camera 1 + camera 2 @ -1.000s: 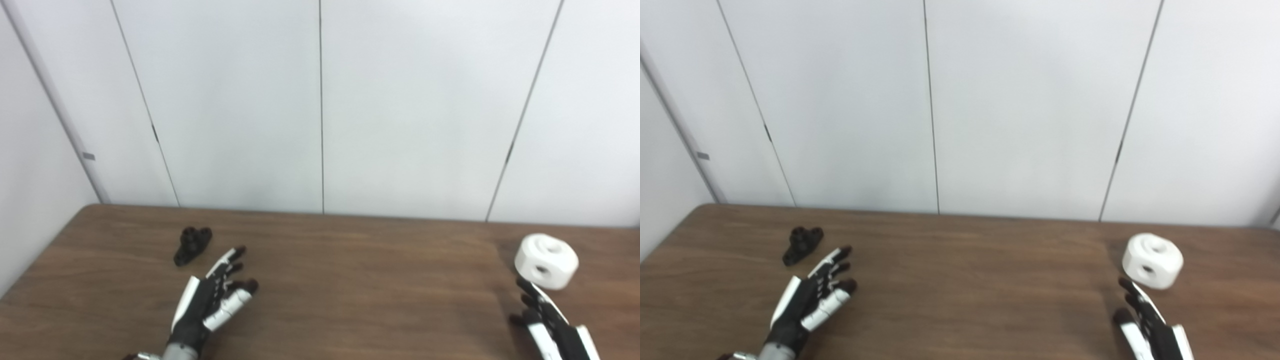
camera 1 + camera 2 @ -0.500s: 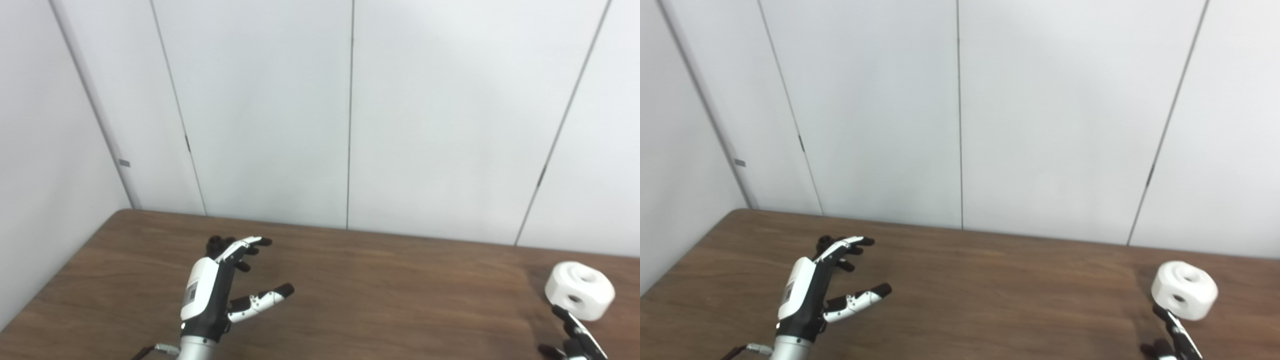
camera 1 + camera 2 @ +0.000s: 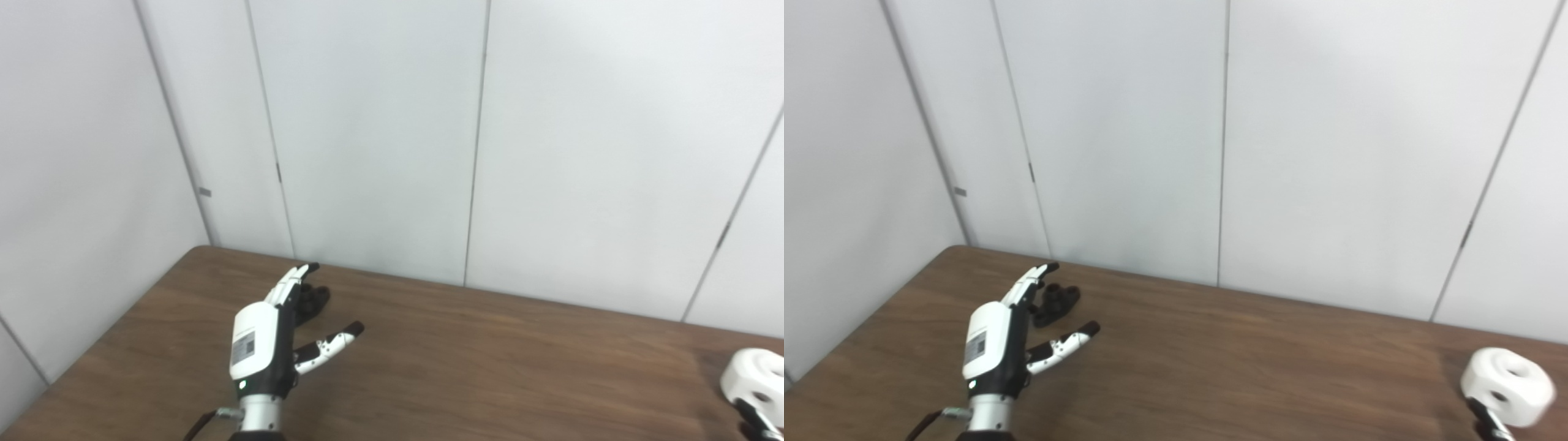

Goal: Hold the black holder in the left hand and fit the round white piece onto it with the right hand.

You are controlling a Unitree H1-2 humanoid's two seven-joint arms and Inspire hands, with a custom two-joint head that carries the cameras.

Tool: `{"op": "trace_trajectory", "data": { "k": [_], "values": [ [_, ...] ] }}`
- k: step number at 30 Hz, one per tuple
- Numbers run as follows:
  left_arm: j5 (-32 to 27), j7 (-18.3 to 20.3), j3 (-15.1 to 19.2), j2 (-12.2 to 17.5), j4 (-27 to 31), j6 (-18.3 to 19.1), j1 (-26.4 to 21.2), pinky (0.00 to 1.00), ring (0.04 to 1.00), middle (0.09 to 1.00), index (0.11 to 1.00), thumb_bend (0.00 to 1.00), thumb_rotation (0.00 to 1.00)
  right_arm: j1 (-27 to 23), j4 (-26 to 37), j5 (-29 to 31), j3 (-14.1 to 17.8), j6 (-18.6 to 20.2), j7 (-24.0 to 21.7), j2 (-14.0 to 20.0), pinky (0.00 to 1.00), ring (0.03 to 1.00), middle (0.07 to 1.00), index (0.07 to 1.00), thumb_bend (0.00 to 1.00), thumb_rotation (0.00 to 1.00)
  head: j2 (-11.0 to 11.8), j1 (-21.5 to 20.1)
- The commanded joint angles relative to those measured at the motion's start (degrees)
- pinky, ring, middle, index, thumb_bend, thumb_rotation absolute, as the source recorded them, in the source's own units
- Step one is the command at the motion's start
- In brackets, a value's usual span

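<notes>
The right eye view shows the holder (image 3: 1055, 304) clear of the spread, empty left hand (image 3: 995, 346). The white piece (image 3: 1508, 385) sits far right; the right hand (image 3: 1491, 422) is barely visible, grip unreadable.

left hand (image 3: 995, 346) raised on edge, fingers spread, right hand's fingertips (image 3: 1488, 422) barely in frame

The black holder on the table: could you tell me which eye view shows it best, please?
The right eye view: there the black holder lies mostly clear of the left hand, beside its fingers. In the left eye view those fingers cover its left part, so only a dark lump shows.
</notes>
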State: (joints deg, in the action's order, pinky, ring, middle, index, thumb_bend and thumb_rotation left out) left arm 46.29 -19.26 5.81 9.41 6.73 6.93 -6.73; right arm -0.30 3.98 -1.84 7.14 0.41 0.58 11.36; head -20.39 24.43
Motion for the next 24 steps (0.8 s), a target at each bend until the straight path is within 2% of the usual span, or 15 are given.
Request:
{"op": "trace_trajectory", "data": {
  "k": [1, 5, 7, 10, 15, 16, 20, 24],
  "values": [
    [1.9, -0.8, 0.0, 0.6, 2.6, 1.6, -2.4, 0.72, 0.834, 0.889, 0.886, 0.92, 0.60, 0.4, -0.4, -0.3, 1.4, 1.9, 1.0, 0.8, 0.94, 0.956, 0.946, 0.898, 0.86, 0.97, 0.0, 0.1],
    [5.1, -1.5, -0.2, 0.2, 2.9, 6.5, -3.1, 0.80, 0.850, 0.888, 0.890, 0.95, 0.57, 0.2, -2.2, 0.5, 1.9, -0.3, 0.3, 1.3, 0.97, 0.974, 0.958, 0.901, 0.83, 0.97, 0.3, 2.3],
    [6.5, -1.3, -0.1, -0.1, 3.0, 9.1, -3.5, 0.76, 0.841, 0.880, 0.882, 0.95, 0.55, 0.2, -2.2, 1.3, 2.1, 0.2, 0.1, 1.3, 0.97, 0.984, 0.965, 0.904, 0.82, 0.96, 0.3, 2.8],
    [6.3, -1.2, 0.7, -0.1, 2.4, 12.3, -4.1, 0.76, 0.846, 0.887, 0.877, 0.96, 0.53, 0.3, -1.7, 1.4, 2.0, 0.6, -0.4, 1.7, 0.98, 0.998, 0.985, 0.923, 0.80, 0.97, 0.4, 3.1],
    [5.1, 2.2, 1.8, 0.1, 1.3, 18.4, -5.2, 0.77, 0.856, 0.894, 0.872, 0.97, 0.48, 0.2, -1.4, 3.1, 2.3, 1.8, -1.3, 1.9, 1.00, 1.000, 0.998, 0.939, 0.81, 0.96, 0.6, 4.8],
    [4.8, 3.0, 2.2, -0.1, 1.0, 19.2, -5.4, 0.80, 0.874, 0.911, 0.883, 0.97, 0.46, 0.2, -1.2, 3.6, 2.4, 2.1, -1.5, 2.0, 1.00, 1.000, 1.000, 0.944, 0.80, 0.95, 0.6, 4.9],
    [4.2, 6.2, 5.6, -1.4, -1.1, 20.0, -6.8, 0.87, 0.913, 0.944, 0.896, 0.97, 0.41, 0.3, -1.3, 4.6, 2.5, 2.0, -1.9, 2.2, 1.00, 1.000, 1.000, 0.947, 0.81, 0.94, 0.6, 5.5],
    [4.7, 8.8, 9.3, -1.9, -5.5, 20.0, -8.9, 0.85, 0.945, 0.967, 0.893, 0.97, 0.39, 0.2, -1.8, 4.3, 2.5, 1.7, -1.7, 2.4, 1.00, 1.000, 1.000, 0.950, 0.80, 0.95, 0.8, 5.9]
  ]
}}
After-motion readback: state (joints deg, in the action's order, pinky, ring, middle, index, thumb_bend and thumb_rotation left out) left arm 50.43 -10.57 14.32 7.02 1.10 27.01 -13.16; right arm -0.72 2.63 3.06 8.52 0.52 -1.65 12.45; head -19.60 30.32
